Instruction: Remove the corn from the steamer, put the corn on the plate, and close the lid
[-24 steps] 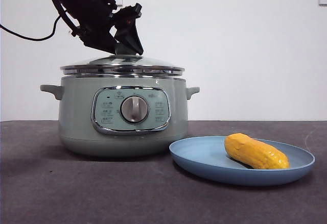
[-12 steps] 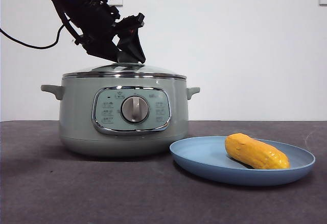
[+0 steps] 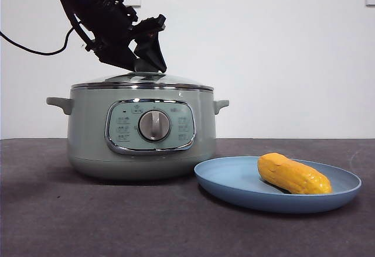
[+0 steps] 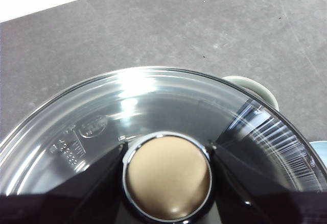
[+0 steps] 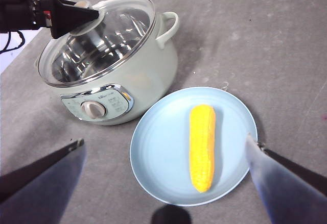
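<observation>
Nearest the front camera, the light-blue plate (image 3: 234,178) sat on the dark grey table (image 3: 88,222), and the corn (image 3: 294,174) lay on its side inside the plate, toward the plate's right half in the front view, its tapered end pointing outward. From the right wrist camera the cob (image 5: 202,146) lay lengthwise across the plate (image 5: 158,152), resting on the plate's floor and clear of the rim. Just behind and to the left of the plate stood the steamer (image 3: 88,134), its chrome-framed control panel (image 3: 150,126) and silver dial (image 3: 154,125) facing the front camera, with 2 small side handles showing. The plate's rim came close to the pot's base, though contact between them could not be made out. The lid (image 3: 142,80) sat level on the pot's rim. The left gripper (image 3: 143,64) reached down from the upper left onto the lid's knob (image 4: 168,177), its 2 black jaws pressed against either side of the knob, holding it. The right gripper (image 5: 163,183) hovered high off to the side of the plate, its jaws spread wide and holding nothing. A plain white wall (image 3: 281,46) stood behind.
</observation>
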